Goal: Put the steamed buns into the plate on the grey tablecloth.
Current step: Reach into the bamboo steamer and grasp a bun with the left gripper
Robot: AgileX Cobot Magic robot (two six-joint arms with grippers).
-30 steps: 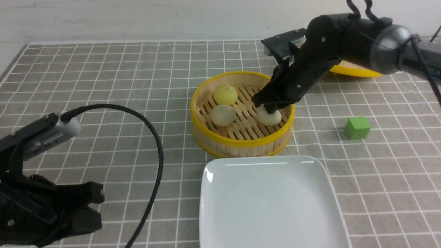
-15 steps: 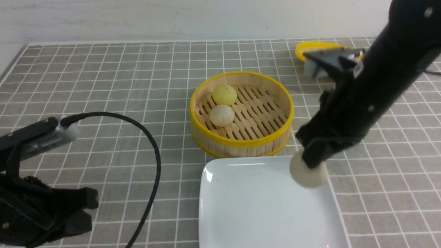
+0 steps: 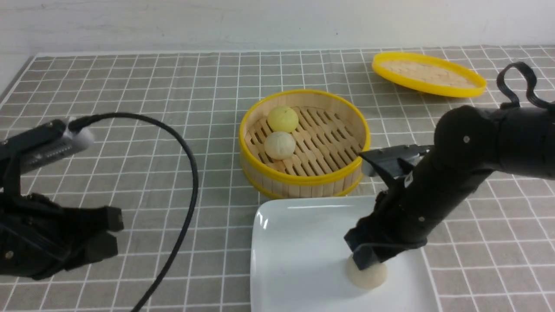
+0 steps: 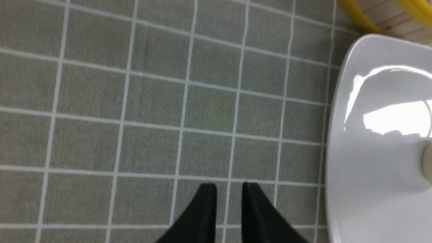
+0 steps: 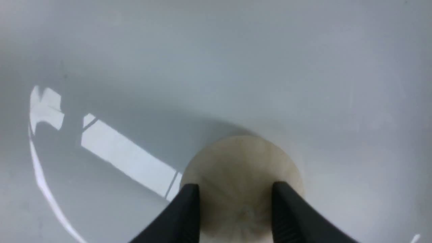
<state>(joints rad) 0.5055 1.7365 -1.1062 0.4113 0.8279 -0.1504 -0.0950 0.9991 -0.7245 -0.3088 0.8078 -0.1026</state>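
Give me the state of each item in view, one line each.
Steamer: lid off, two buns inside.
Lid: lying on cloth, away from the steamer.
Plate: on cloth, holds one bun.
Plate bun: resting on plate.
Yellow bun: in steamer.
Beige bun: in steamer.
Right gripper: jaws astride plate bun, grip unclear.
Left gripper: slightly open, empty.

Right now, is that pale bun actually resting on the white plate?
Touching. The front view shows the bun sitting flat on the plate, no gap beneath.
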